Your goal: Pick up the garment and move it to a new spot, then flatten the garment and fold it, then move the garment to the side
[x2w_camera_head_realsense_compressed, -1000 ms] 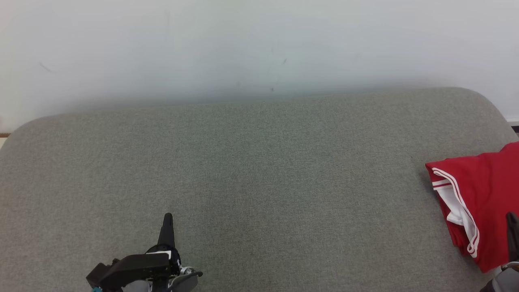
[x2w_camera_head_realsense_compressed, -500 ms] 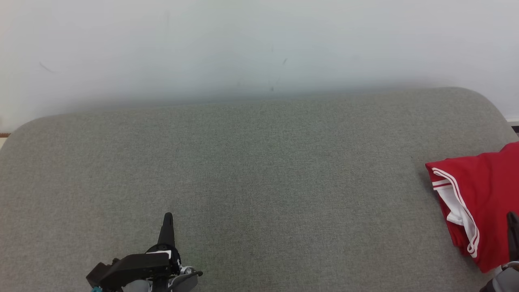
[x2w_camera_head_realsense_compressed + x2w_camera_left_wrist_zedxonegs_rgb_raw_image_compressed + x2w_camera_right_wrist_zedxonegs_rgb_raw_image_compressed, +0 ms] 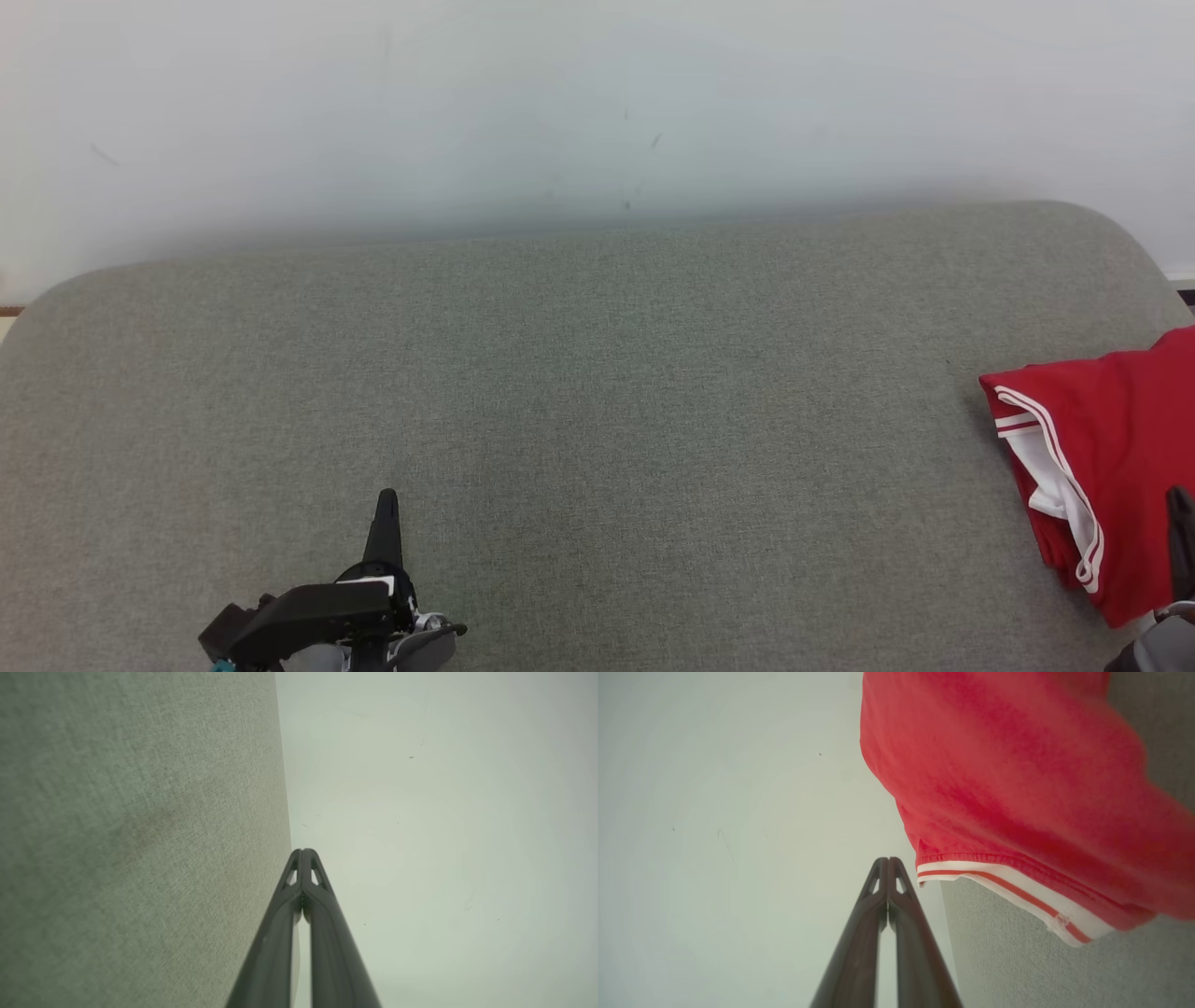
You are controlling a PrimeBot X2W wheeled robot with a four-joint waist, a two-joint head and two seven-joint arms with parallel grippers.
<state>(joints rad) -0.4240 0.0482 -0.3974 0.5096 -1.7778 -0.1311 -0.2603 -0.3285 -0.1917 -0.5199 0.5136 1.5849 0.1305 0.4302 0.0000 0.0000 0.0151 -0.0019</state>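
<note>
A: Left claw (image 3: 386, 509) is clenched on nothing, tips pressed together, low at the near-left of the desk (image 3: 597, 392). Right claw (image 3: 1180, 509) is the same, clenched and empty. Its dark tip stands at the near-right, in front of the garment's near part.

B: And the garment, where exactly?

A: Garment (image 3: 1120, 439), red w/ white trim (image 3: 1050, 467), lies in layers at the far right of the desk, partly cut by the picture edge. It is well apart from the left claw. It looks folded and set aside, so I judge the task is approx. finished, but I am not sure.

B: What can go wrong now?

A: Mainly the right claw. It is v. close to the hem. If the arm moves sideways instead of straight away, a finger can hook the trim, and the top layer opens or the whole stack is dragged. Also the garment sits near the desk's right end, so a small pull could make it slide off. Soft cloth, no stiffness, it follows any contact.

B: Do the views differ?

A: Yes. Right wrist view gives the detail: tips shut, just beside the trim corner, w/ a thin gap between, so probably not touching. Head view cannot settle that, but it gives the layout, i.e. both claws and the bare grey middle. Left wrist view shows shut tips, bare fabric and the wall (image 3: 597, 93).
</note>
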